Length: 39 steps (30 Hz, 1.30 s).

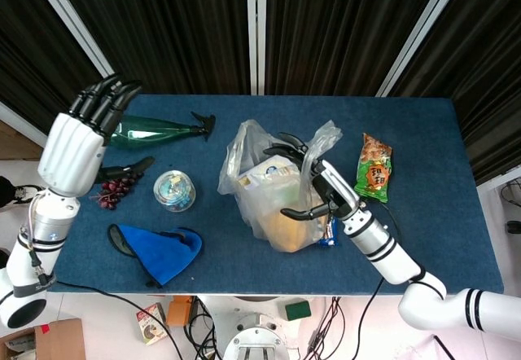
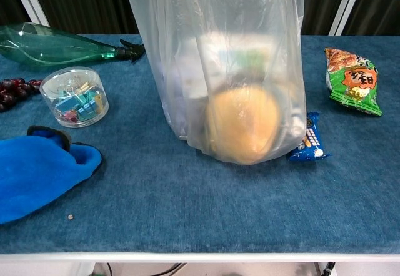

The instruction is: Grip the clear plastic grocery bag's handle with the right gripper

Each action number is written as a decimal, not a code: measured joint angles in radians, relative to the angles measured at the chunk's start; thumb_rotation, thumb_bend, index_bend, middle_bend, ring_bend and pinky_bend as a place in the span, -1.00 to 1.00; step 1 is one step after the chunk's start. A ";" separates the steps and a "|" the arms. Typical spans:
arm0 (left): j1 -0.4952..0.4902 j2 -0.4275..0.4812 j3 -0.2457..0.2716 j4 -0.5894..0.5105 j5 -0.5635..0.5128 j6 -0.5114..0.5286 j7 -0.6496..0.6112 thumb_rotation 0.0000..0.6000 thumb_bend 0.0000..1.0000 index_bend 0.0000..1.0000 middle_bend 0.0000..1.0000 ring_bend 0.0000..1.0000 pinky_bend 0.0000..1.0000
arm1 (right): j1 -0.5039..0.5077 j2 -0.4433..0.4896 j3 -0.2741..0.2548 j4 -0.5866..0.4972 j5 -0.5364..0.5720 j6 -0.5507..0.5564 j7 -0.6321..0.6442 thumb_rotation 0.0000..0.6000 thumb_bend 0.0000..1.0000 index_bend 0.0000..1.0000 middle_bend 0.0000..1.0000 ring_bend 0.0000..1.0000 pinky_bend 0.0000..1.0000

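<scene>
Reaching at the bag's near right side, the right hand (image 1: 319, 187) has its fingers (image 1: 285, 142) spread, the bag's handle looped over them. The handle (image 1: 323, 138) of the clear plastic grocery bag (image 1: 273, 181) rises upright across them. The left hand (image 1: 75, 147), open, hangs far off over the bench's left edge. The bag stands mid-bench (image 1: 423, 213), snack packet (image 1: 374, 167) to its right, on blue cloth backed by dark curtains.
</scene>
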 measured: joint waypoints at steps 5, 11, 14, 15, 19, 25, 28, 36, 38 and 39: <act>-0.081 -0.060 -0.026 -0.038 -0.014 -0.035 0.090 0.55 -1.00 -0.88 -0.70 -0.84 -0.66 | 0.002 -0.002 0.003 -0.001 -0.002 -0.001 -0.008 1.00 -0.68 -0.85 -0.68 -0.89 -0.85; -0.155 -0.112 -0.038 -0.046 -0.051 -0.090 0.172 0.55 -1.00 -0.88 -0.70 -0.84 -0.67 | 0.003 -0.002 0.006 -0.007 -0.003 -0.003 -0.013 1.00 -0.68 -0.85 -0.68 -0.89 -0.85; -0.187 -0.143 -0.041 -0.032 -0.080 -0.110 0.205 0.56 -1.00 -0.88 -0.70 -0.84 -0.67 | 0.002 -0.002 0.005 -0.009 -0.006 -0.002 -0.014 1.00 -0.68 -0.85 -0.68 -0.89 -0.85; -0.194 -0.151 -0.041 -0.026 -0.086 -0.114 0.211 0.56 -1.00 -0.88 -0.70 -0.84 -0.67 | 0.001 -0.001 0.004 -0.010 -0.007 -0.002 -0.014 1.00 -0.68 -0.85 -0.68 -0.89 -0.85; -0.219 -0.182 -0.042 -0.001 -0.097 -0.119 0.221 0.56 -1.00 -0.88 -0.70 -0.85 -0.67 | 0.001 -0.001 0.005 -0.010 -0.008 -0.001 -0.014 1.00 -0.68 -0.85 -0.68 -0.89 -0.85; -0.268 -0.230 -0.046 0.045 -0.114 -0.136 0.216 0.56 -1.00 -0.88 -0.71 -0.85 -0.67 | 0.001 -0.002 0.007 -0.009 -0.006 -0.001 -0.017 1.00 -0.68 -0.85 -0.68 -0.89 -0.85; -0.284 -0.248 -0.046 0.050 -0.123 -0.142 0.206 0.57 -1.00 -0.88 -0.71 -0.85 -0.69 | 0.001 -0.001 0.007 -0.010 -0.006 -0.003 -0.018 1.00 -0.68 -0.85 -0.68 -0.89 -0.85; -0.314 -0.290 -0.046 0.073 -0.146 -0.138 0.210 0.54 -1.00 -0.88 -0.71 -0.85 -0.71 | 0.000 0.001 0.005 -0.008 -0.009 -0.003 -0.019 1.00 -0.68 -0.85 -0.68 -0.90 -0.85; -0.321 -0.295 -0.050 0.069 -0.160 -0.139 0.218 0.53 -1.00 -0.88 -0.71 -0.85 -0.71 | 0.002 0.001 0.005 -0.007 -0.011 -0.006 -0.017 1.00 -0.68 -0.85 -0.68 -0.89 -0.85; -0.324 -0.297 -0.051 0.067 -0.166 -0.139 0.223 0.51 -1.00 -0.88 -0.71 -0.85 -0.71 | 0.003 0.001 0.004 -0.006 -0.013 -0.008 -0.016 1.00 -0.68 -0.85 -0.68 -0.89 -0.85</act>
